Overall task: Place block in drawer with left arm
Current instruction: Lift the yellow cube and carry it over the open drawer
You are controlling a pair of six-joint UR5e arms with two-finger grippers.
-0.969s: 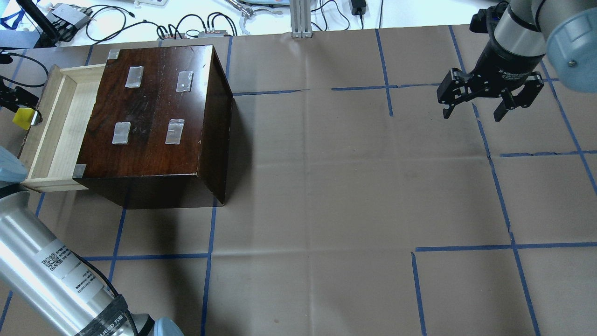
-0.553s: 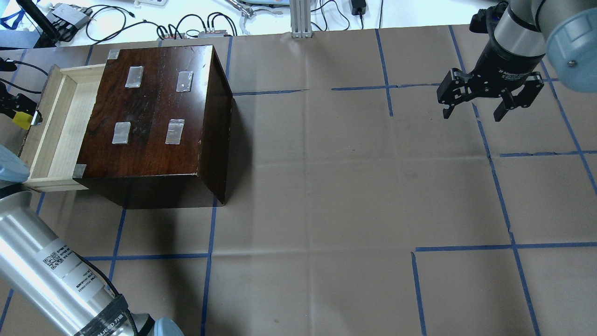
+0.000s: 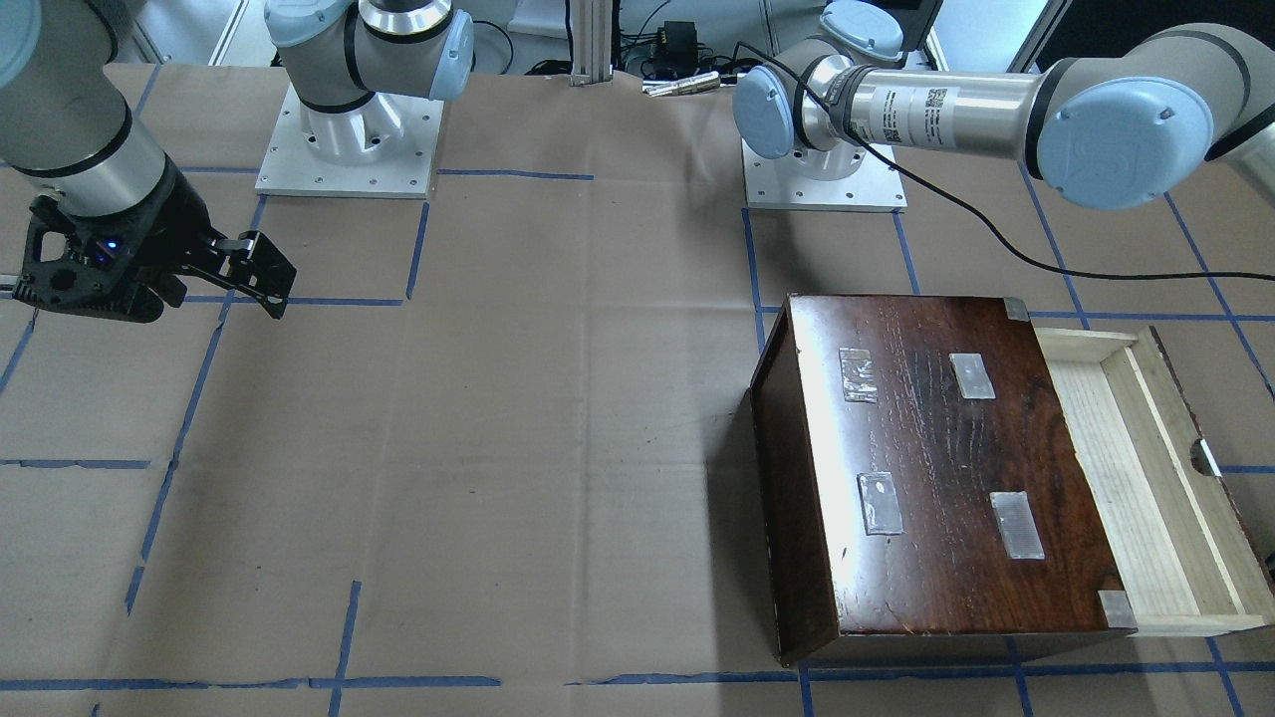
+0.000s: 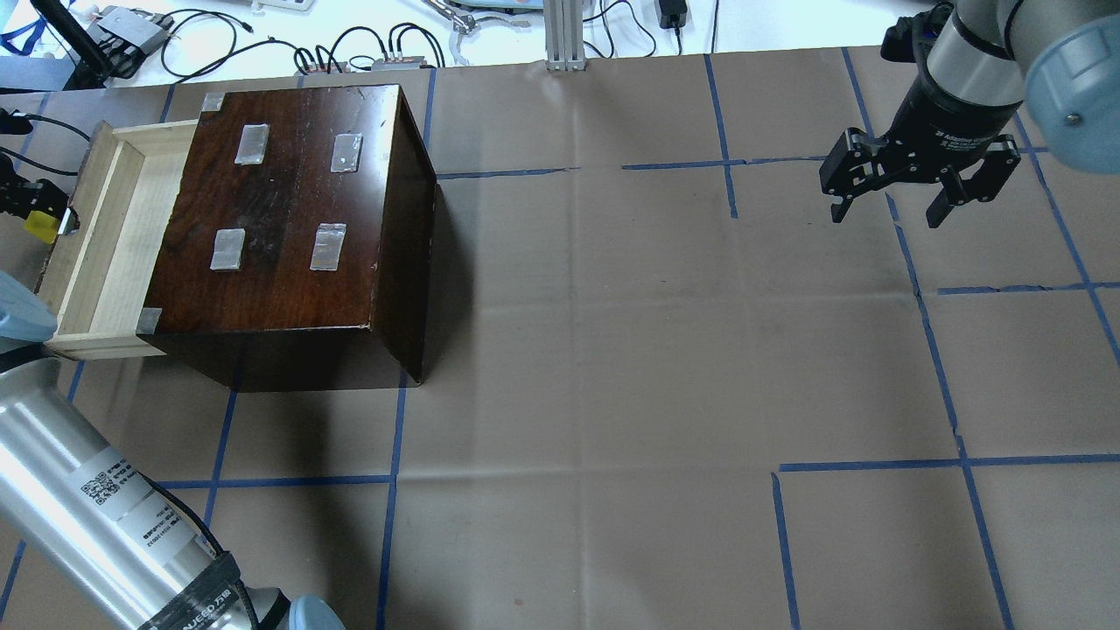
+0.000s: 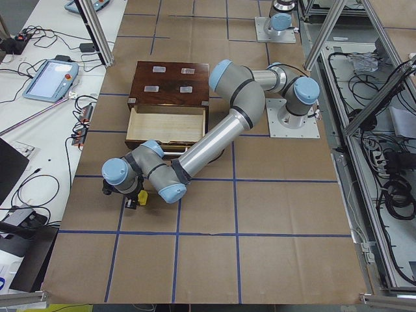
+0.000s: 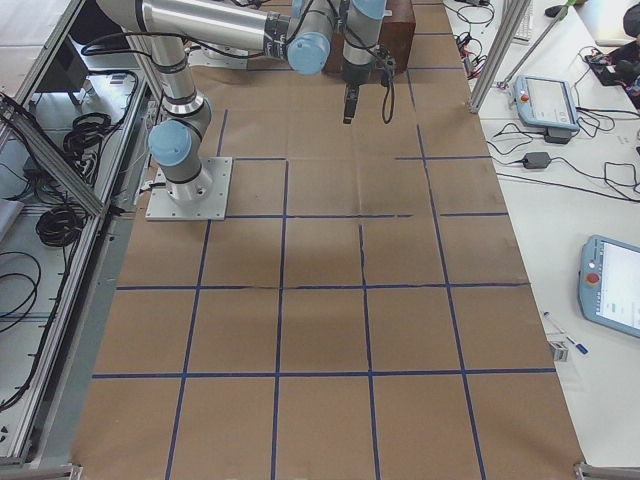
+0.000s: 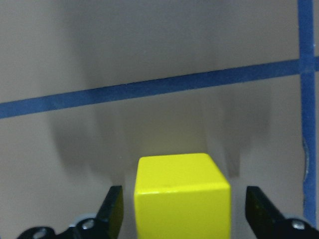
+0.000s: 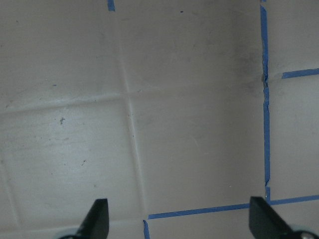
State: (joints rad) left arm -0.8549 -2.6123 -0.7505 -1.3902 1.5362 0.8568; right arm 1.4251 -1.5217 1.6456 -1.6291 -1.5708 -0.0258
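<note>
The yellow block (image 7: 182,194) rests on the brown paper, just outside the dark front panel of the open drawer (image 4: 105,236). It also shows in the overhead view (image 4: 40,226) and the left side view (image 5: 142,197). My left gripper (image 7: 179,219) is open and straddles the block, with a gap between each finger and the block. In the overhead view it (image 4: 24,203) sits at the left edge. The drawer is pulled out of the dark brown box (image 4: 289,201) and holds nothing. My right gripper (image 4: 888,210) hangs open and empty far to the right.
The box has tape patches on its top (image 3: 936,468) and stands on the robot's left half of the table. Cables and electronics (image 4: 350,52) lie beyond the far edge. Blue tape lines (image 4: 927,332) cross the paper.
My left gripper has come down around the block, so less of the block shows at the overhead view's left edge. The right arm has not moved.
</note>
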